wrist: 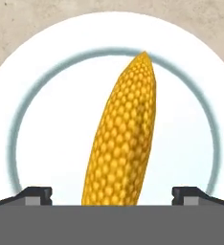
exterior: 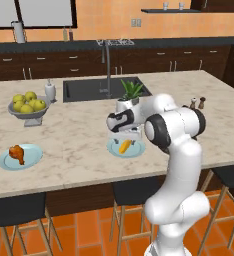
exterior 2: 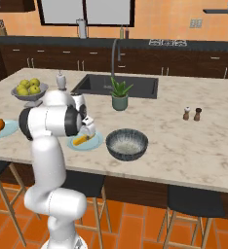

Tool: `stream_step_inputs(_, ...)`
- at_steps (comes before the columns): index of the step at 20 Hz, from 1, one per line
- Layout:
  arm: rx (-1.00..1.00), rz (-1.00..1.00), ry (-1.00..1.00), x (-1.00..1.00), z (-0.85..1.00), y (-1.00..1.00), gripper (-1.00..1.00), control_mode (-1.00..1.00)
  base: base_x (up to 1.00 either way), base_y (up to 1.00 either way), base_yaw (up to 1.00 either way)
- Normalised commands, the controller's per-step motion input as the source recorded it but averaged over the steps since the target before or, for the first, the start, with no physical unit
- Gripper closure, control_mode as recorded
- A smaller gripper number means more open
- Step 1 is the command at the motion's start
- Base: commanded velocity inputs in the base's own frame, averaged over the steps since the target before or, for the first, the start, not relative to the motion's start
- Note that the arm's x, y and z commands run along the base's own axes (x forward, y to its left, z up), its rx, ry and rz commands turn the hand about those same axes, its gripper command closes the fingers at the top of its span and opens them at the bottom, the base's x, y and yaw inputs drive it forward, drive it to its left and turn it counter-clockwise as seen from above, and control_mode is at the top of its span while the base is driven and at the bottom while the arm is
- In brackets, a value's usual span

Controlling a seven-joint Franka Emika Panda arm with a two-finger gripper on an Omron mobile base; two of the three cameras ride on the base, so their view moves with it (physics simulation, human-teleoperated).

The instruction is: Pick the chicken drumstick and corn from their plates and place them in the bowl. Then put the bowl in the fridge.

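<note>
Hovering over the corn [wrist: 123, 139] on its plate [wrist: 47, 72] | fingers [wrist: 35, 195] spread either side | next we lower and pinch it.

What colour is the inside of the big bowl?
The bowl is light grey-blue and ribbed inside, dark grey outside. The right base view shows it best.

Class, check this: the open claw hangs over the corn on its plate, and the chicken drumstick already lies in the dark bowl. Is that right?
One part is wrong. The chicken drumstick lies on its own plate, as the left base view shows; the bowl holds nothing. The open claw does hang over the corn.
</note>
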Motion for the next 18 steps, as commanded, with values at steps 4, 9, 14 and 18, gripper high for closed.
stream_step_inputs(4,0.00,0.00,0.00,0.27,-0.29,0.00,-1.00,-1.00,0.00,0.00,0.00)
stream_step_inputs(9,0.00,0.00,0.01,0.03,-0.52,0.01,1.00,-1.00,0.00,0.00,0.00)
stream_step_inputs(14,0.00,0.00,0.00,-0.17,-0.39,-0.03,1.00,-1.00,0.00,0.00,0.00)
stream_step_inputs(18,0.01,-0.02,0.00,-0.73,0.17,-0.26,1.00,-1.00,0.00,0.00,0.00)
